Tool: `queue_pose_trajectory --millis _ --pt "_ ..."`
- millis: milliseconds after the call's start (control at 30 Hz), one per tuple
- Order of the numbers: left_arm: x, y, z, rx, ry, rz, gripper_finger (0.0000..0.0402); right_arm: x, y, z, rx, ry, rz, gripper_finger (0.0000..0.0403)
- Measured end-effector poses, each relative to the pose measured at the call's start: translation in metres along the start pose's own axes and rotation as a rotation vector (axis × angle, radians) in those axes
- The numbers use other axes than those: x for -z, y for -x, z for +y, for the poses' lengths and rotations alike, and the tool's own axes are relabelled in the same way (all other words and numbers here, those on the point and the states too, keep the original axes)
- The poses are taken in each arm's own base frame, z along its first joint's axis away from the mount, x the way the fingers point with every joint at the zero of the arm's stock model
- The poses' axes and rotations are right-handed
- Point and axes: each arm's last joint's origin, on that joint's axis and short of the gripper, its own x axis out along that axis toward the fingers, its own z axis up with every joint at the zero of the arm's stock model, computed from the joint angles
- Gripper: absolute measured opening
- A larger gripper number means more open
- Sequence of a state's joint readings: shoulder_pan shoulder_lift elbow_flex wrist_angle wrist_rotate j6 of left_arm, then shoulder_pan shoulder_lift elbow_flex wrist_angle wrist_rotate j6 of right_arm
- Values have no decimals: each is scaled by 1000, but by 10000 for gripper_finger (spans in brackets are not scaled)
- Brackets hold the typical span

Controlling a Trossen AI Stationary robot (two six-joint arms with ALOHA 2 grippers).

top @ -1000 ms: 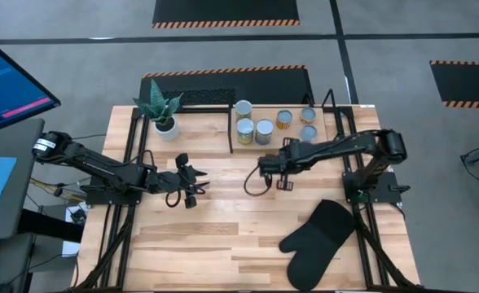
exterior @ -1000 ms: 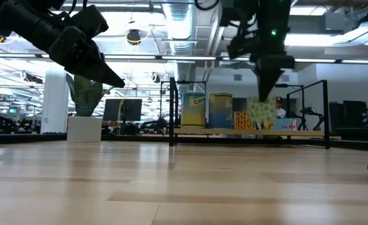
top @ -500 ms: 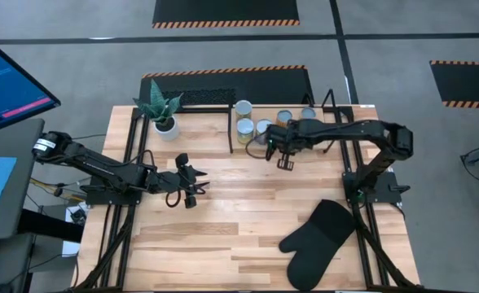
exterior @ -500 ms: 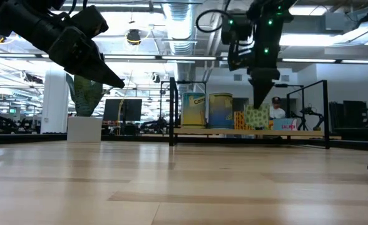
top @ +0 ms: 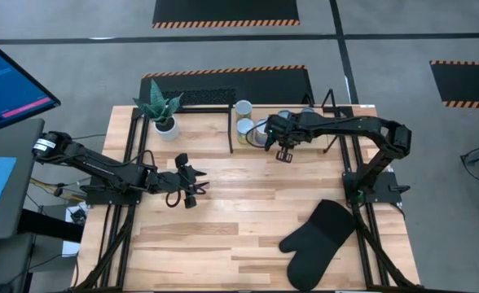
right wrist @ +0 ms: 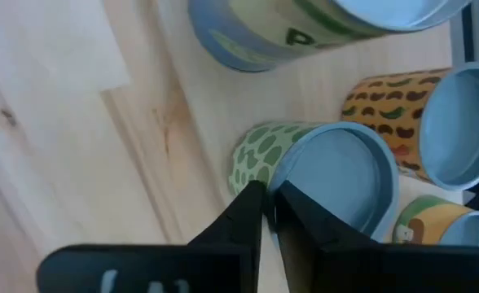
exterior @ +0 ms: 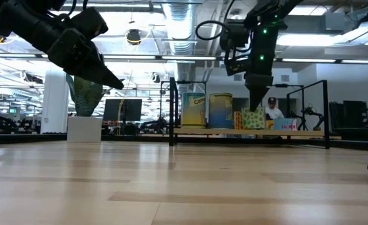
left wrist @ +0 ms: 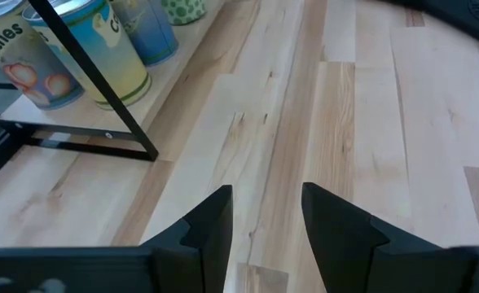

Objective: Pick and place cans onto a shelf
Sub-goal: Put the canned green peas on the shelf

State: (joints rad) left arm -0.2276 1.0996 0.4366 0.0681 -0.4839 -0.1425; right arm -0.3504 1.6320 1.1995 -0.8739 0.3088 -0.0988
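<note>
Several cans stand on the shelf's (top: 230,140) wood base (exterior: 296,132) at the table's far side. Two pale-topped cans (top: 244,117) show at its left; my right arm covers the others. In the low view the cans (exterior: 209,111) stand in a row. My right gripper (top: 284,152) is slightly open and opening, and points down at a green-spotted can (right wrist: 337,183) with a pale blue top, also in the low view (exterior: 254,119). My left gripper (top: 194,184) is open and empty above the table's left middle; its wrist view (left wrist: 265,220) looks toward the shelf bars (left wrist: 85,146). My right gripper's slightly open fingertips (right wrist: 252,203) stand at the near edge of the green-spotted can's top rim (right wrist: 284,167), coming from above and pointing down. The can stands upright on the shelf base. I cannot tell whether the fingertips touch it.
A white plant pot (top: 165,124) stands at the far left beside the shelf. A black oven mitt (top: 314,236) lies at the near right. Bare wood (top: 239,203) lies between the arms. A person (exterior: 271,107) shows in the room behind the shelf.
My right gripper has gone from the table's middle toward the far edge and a little left, up to the shelf's front, and stands over the green-spotted can. It was shut and has begun to open, still pointing down.
</note>
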Motion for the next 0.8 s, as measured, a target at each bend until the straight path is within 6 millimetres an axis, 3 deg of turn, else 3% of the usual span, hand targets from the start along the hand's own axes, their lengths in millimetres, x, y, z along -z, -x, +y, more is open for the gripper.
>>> queue_pose_trajectory --millis 800 --pt "0 0 0 -2 37 3 139 -2 -4 -13 -9 -47 -32 61"
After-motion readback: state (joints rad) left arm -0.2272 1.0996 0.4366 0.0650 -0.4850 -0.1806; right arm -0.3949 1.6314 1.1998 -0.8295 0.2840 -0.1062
